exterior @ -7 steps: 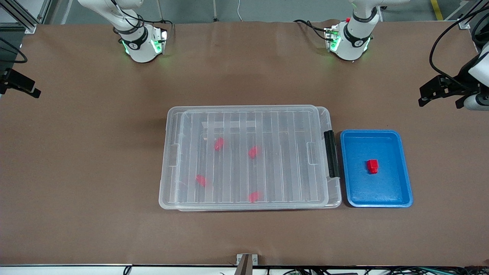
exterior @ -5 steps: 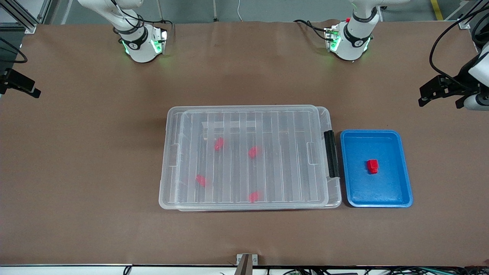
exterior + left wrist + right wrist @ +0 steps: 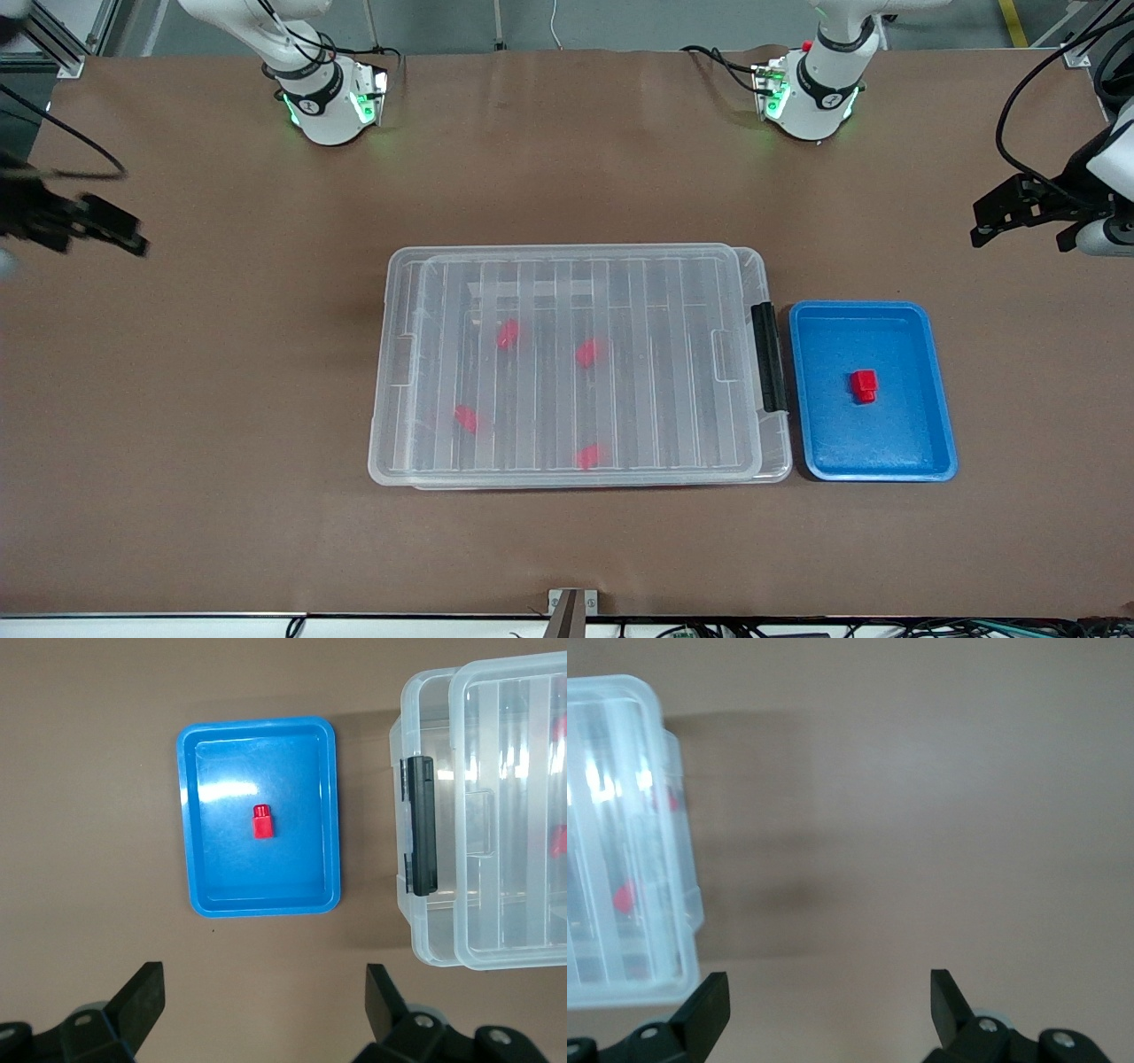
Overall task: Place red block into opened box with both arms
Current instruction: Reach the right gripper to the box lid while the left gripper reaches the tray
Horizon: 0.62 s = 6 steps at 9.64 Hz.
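A red block (image 3: 865, 385) (image 3: 261, 822) lies in the middle of a small blue tray (image 3: 939, 390) (image 3: 204, 815). Beside the tray stands the clear box (image 3: 394, 372) (image 3: 483, 930) (image 3: 620, 815). Its ribbed lid lies on top, slightly offset, and its black latch (image 3: 769, 356) (image 3: 421, 824) faces the tray. Several more red blocks (image 3: 507, 333) show through the lid. My left gripper (image 3: 979, 223) (image 3: 263, 983) hangs open and empty over bare table at the left arm's end. My right gripper (image 3: 124, 235) (image 3: 828, 988) is open and empty over bare table at the right arm's end, blurred.
Brown table surface surrounds the box and tray on every side. The two arm bases (image 3: 323, 97) (image 3: 811, 93) stand along the table edge farthest from the front camera. A small metal bracket (image 3: 571, 602) sits at the edge nearest that camera.
My right gripper has swung in from the table's end toward the box. The left gripper, box, tray and blocks have not moved.
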{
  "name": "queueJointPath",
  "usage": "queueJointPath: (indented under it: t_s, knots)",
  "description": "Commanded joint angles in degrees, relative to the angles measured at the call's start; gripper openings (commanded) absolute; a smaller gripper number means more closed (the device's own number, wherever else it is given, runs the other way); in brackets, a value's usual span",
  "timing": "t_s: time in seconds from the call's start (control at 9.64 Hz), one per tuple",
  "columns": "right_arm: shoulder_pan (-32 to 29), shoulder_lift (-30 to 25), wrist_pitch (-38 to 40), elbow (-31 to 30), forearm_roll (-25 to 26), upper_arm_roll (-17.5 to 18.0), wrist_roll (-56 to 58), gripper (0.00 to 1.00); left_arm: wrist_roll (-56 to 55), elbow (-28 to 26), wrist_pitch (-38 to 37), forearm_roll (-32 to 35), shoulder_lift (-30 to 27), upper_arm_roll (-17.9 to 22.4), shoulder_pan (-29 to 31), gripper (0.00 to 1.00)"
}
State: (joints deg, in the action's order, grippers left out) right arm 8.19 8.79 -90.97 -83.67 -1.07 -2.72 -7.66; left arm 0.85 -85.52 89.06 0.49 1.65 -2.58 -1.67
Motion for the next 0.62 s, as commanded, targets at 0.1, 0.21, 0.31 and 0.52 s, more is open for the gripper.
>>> queueJointPath:
  t_s: [0.1,0.21,0.31,0.52]
  knots:
    - [10.41,14.64,-12.25,1.85,0.63,0.08,-11.11,1.0,-0.06,-0.7,-0.55,1.0,0.64,0.21,-0.35,1.0]
    - [13.05,17.81,-15.0,1.85,0.63,0.08,-14.02,1.0,0.03,-0.7,-0.55,0.92,0.64,0.21,-0.18,1.0]
    - [14.73,20.63,-16.24,1.85,1.32,0.0,-15.35,1.0,0.38,-0.7,0.41,0.49,0.55,0.21,-0.09,1.0]
    - [16.24,22.5,-18.45,1.32,3.59,0.0,-15.02,1.0,0.29,-1.58,2.26,0.48,2.38,0.29,-0.18,1.0]
